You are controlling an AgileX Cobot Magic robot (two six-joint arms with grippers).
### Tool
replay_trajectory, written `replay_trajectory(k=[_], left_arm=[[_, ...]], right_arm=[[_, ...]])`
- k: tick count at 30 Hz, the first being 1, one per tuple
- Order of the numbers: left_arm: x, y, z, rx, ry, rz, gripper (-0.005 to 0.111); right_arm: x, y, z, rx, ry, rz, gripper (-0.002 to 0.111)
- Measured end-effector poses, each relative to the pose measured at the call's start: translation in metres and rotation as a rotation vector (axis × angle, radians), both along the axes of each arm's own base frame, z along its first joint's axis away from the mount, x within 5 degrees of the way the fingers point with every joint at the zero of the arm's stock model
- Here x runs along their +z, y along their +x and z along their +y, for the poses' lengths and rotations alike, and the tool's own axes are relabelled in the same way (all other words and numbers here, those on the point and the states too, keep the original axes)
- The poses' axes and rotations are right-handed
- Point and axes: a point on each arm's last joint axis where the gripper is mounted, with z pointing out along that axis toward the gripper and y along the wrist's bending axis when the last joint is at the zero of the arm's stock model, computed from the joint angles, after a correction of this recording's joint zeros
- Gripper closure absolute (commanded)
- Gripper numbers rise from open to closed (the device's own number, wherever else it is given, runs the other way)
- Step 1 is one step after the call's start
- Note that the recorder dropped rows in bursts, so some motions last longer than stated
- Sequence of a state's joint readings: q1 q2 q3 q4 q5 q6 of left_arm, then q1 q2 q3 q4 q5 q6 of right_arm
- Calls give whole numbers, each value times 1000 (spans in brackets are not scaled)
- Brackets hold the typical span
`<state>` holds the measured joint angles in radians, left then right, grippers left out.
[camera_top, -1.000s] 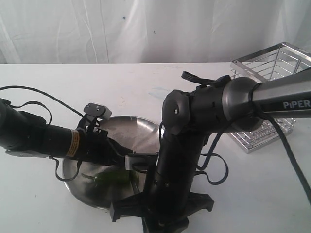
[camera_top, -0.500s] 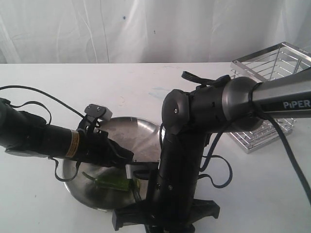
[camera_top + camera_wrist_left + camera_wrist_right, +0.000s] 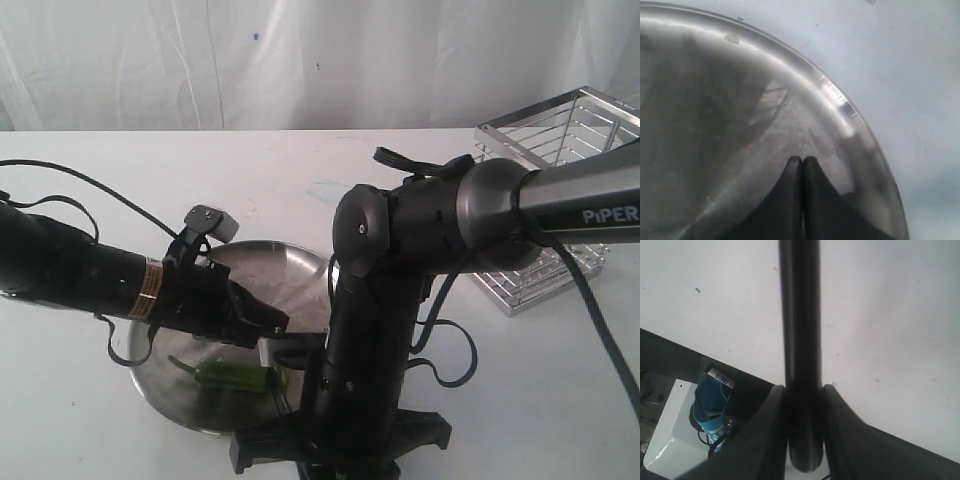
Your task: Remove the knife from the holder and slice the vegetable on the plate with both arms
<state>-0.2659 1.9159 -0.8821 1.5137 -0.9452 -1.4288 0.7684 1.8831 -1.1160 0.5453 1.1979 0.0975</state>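
Observation:
The green chili vegetable (image 3: 236, 376) lies in the near half of the steel plate (image 3: 172, 392). My left gripper (image 3: 280, 323) hovers just above and behind it, shut and empty. In the left wrist view its closed fingertips (image 3: 802, 161) sit over the bare plate (image 3: 735, 120), and the chili is out of that view. My right gripper (image 3: 802, 390) is shut on the black knife (image 3: 800, 315), whose handle runs straight between the fingers. In the exterior view the thick right arm (image 3: 370, 330) points down at the plate's near right edge and hides the knife. The wire holder (image 3: 560, 140) stands at the far right.
The right arm's wide black gripper body (image 3: 340, 440) sits low at the table's front edge. Cables loop beside both arms (image 3: 450, 360). A white curtain closes off the back, and the white table (image 3: 120, 170) runs round the plate.
The left arm has reached further right across the plate, its wrist a little higher. The right arm sank slightly toward the front edge early on, then held still.

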Motion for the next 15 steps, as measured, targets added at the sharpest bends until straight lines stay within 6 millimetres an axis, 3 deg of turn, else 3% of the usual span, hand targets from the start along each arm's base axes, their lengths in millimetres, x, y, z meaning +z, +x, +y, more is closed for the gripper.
replay_trajectory(k=[7,15], left_arm=[[-14,-6,4,57,115,23,107],[-14,-9,-6,71,209,-24,107]], right_arm=[[-1,2,1,-15,8,-20,108],[0,1,3,-34,25,-3,108]])
